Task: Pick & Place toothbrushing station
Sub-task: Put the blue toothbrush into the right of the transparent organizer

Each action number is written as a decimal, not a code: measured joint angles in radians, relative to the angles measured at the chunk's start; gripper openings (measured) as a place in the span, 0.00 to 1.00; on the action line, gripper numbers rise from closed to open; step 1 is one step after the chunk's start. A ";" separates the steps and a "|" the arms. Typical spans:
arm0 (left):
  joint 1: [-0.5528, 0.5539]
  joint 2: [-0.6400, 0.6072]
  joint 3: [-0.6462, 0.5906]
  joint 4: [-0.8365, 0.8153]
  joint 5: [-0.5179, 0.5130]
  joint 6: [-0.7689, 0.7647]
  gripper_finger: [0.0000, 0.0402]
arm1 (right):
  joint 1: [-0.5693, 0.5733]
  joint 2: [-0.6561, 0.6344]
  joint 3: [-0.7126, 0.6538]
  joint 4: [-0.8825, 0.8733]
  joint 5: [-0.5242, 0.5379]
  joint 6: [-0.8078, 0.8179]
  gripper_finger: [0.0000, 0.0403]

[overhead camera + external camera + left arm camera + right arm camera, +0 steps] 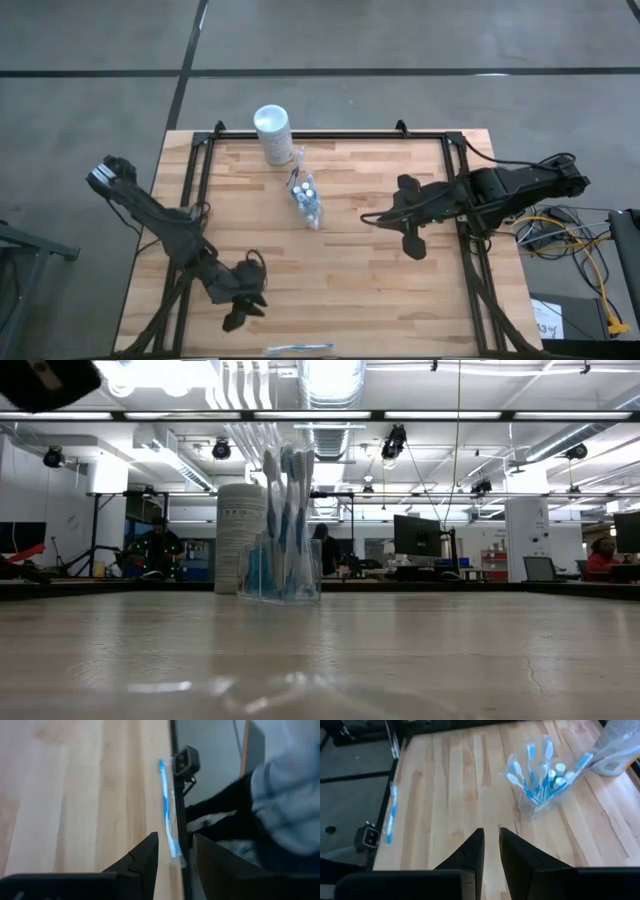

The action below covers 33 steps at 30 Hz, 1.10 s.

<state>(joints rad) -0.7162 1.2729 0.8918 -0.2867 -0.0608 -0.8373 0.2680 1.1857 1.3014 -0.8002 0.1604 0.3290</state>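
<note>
Wooden bench in open workshop. Clear holder with toothbrushes stands upright near far edge, just beside white container. Left gripper near front edge, fingers parted, empty, by loose toothbrush. Right gripper right of holder, fingers narrowly apart, empty.

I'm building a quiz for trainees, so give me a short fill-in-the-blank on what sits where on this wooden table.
1. The clear plastic holder is filled with upright ____.
2. The tall white cylindrical container stands beside the holder, nearer the table's ____ edge in the high view.
3. A single blue-and-white toothbrush lies flat at the table's ____ edge in the high view.
4. Neither the left gripper nor the right gripper holds ____.

Missing words: toothbrushes; top; bottom; anything
</note>
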 joint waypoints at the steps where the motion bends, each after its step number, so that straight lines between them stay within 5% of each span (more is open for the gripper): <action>1: -0.006 0.028 0.021 0.001 0.000 0.060 0.31 | 0.000 0.005 0.000 -0.011 0.000 0.000 0.13; 6: -0.031 0.191 0.156 -0.057 0.001 0.216 0.30 | -0.001 0.007 -0.002 -0.034 0.000 0.004 0.13; 14: -0.040 0.431 0.443 -0.377 0.009 -0.184 0.23 | 0.000 0.007 -0.003 -0.034 0.000 0.000 0.13; 21: -0.068 0.548 0.618 -0.460 0.045 -0.147 0.17 | 0.000 0.007 -0.003 -0.034 0.000 -0.051 0.13; 27: -0.125 0.605 0.643 -0.445 0.049 -0.106 0.17 | 0.000 0.007 -0.003 -0.034 0.000 -0.071 0.13; 33: -0.154 0.630 0.597 -0.449 0.109 -0.297 0.17 | 0.000 0.007 -0.003 -0.048 0.000 -0.071 0.13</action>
<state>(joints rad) -0.8706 1.9031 1.4885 -0.7360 0.0484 -1.1340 0.2680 1.1927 1.2980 -0.8480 0.1604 0.2577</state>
